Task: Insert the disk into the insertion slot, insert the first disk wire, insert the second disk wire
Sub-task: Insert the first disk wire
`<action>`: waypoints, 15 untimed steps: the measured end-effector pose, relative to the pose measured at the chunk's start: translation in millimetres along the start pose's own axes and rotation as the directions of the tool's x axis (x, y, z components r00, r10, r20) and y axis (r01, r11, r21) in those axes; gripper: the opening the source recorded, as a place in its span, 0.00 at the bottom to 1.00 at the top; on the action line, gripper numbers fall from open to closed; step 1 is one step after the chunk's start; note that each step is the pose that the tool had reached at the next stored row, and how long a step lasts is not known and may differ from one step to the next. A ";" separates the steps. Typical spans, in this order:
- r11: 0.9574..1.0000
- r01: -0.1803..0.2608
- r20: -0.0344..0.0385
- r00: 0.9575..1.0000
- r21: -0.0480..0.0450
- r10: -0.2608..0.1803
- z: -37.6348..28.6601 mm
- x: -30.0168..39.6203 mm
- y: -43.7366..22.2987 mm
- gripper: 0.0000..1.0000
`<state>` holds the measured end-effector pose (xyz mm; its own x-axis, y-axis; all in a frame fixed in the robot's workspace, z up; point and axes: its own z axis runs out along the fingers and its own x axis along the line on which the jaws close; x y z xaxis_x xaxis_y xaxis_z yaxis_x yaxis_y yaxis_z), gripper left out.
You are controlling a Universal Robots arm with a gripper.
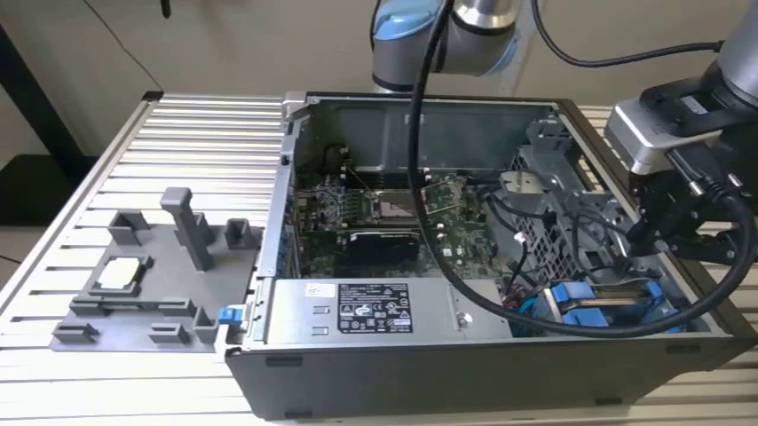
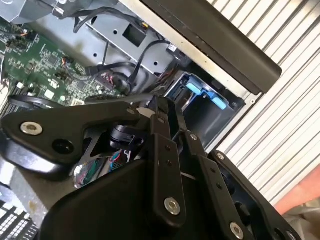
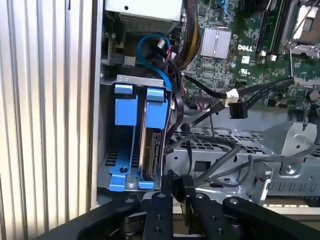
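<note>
In the corner of the open grey computer case, one silver-grey hard drive in a blue plastic bracket is sitting on edge inside the grey sheet-metal drive bay, long axis lying along the bay. Two blue brackets are standing side by side, the second blue bracket just beside the drive. One black gripper is hovering near the bay's end, jaws narrow, nearly touching.

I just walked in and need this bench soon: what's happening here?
A robot arm's tool hangs over the open computer case, close to the insertion slot. The disk, in its blue carrier, already sits in that slot. Loose black wires lie beside it inside the case.
</note>
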<state>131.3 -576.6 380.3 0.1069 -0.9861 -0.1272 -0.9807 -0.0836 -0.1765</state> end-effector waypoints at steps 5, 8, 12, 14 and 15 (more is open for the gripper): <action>1.000 -0.003 0.002 1.000 -0.022 0.003 6.6 2.5 -11.9 0.19; 1.000 -0.005 0.004 1.000 -0.027 0.005 10.1 3.5 -14.0 0.19; 0.999 -0.010 0.010 1.000 -0.040 0.011 12.1 4.2 -13.8 0.19; 0.999 -0.013 0.014 1.000 -0.045 0.013 12.8 6.2 -13.5 0.19; 0.999 -0.014 0.016 1.000 -0.047 0.014 13.2 7.7 -13.2 0.19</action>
<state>147.2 -581.2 368.8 0.0953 -0.9848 -0.1449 -0.9887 -0.0767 -0.1286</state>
